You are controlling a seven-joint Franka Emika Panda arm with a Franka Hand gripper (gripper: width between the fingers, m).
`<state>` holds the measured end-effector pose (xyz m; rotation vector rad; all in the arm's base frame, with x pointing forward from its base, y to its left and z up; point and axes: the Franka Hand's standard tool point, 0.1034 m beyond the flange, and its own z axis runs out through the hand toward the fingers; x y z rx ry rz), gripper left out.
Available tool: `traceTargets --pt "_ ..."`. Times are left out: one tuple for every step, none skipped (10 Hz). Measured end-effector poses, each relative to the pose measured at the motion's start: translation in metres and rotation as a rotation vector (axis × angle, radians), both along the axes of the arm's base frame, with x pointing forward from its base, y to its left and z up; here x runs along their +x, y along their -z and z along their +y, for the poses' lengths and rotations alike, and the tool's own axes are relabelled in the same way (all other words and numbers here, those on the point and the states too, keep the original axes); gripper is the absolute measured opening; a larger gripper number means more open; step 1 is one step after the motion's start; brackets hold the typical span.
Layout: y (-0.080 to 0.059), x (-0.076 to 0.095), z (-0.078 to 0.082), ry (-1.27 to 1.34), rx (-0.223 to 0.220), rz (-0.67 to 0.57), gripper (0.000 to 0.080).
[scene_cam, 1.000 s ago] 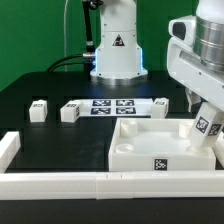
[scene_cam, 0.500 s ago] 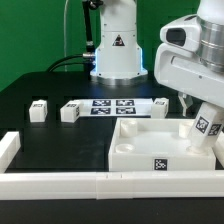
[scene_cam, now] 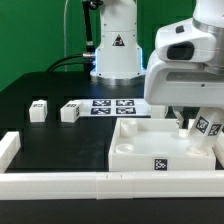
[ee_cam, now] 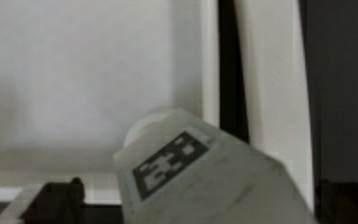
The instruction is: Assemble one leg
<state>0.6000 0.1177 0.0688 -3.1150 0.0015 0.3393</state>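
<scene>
Leaning leg (scene_cam: 205, 138): a stubby white post is seen tilted at the side of the white panel (scene_cam: 140, 142) toward the exterior view's right. A black-and-white tag is carried on its upper face.
Wrist view of the leg (ee_cam: 202, 170): the tagged face is shown close up and slanted, with the pale panel surface behind it.
Gripper (scene_cam: 186, 121): it is held just above and beside the leg. In the wrist view the fingers are seen spread, with one dark fingertip (ee_cam: 60, 200) set apart from the leg. Nothing is pinched.
Panel: a large white piece with a raised rim is laid on the black table (scene_cam: 60, 140) toward the front. One tag is stuck to its front wall.
Loose posts: two small tagged white posts (scene_cam: 38, 110) (scene_cam: 69, 112) are stood on the table at the exterior view's left, well apart from the panel.
Marker board (scene_cam: 112, 105): it is laid flat just beside the loose posts and is partly hidden by the arm's wrist.
Rail (scene_cam: 60, 185): a white border is set along the table's front edge.
Arm base (scene_cam: 117, 50): a white pedestal is seen at the back, marked with a warning triangle.
</scene>
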Motion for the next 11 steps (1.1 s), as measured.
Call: traceTargets --pt "-0.0004 0.0005 -0.0003 -0.07 0.016 -0.002 0.0648" --pt "-0.001 0.0009 -0.0011 -0.194 0.04 -0.004 0.0648" --pt "-0.0018 0.0011 -0.0013 -0.267 0.057 -0.005 0.0648" --pt "-0.0012 0.0008 -0.0011 -0.239 0.051 -0.004 0.0648" --pt "-0.0011 0.0008 -0.0012 -0.24 0.052 -0.004 0.0648" --pt "-0.0011 0.0007 -0.0012 -0.24 0.052 -0.004 0.0511" --pt "-0.001 0.0007 -0.0012 -0.24 0.052 -0.004 0.0511" --pt "-0.001 0.0008 -0.0014 -0.24 0.051 -0.004 0.0373" --pt "-0.0009 0.0007 -0.0014 -0.24 0.051 -0.004 0.0281" --pt "-0.0007 0.0007 -0.0015 -0.239 0.051 -0.003 0.0281" --pt "-0.0007 0.0006 -0.0013 -0.223 0.048 -0.003 0.028"
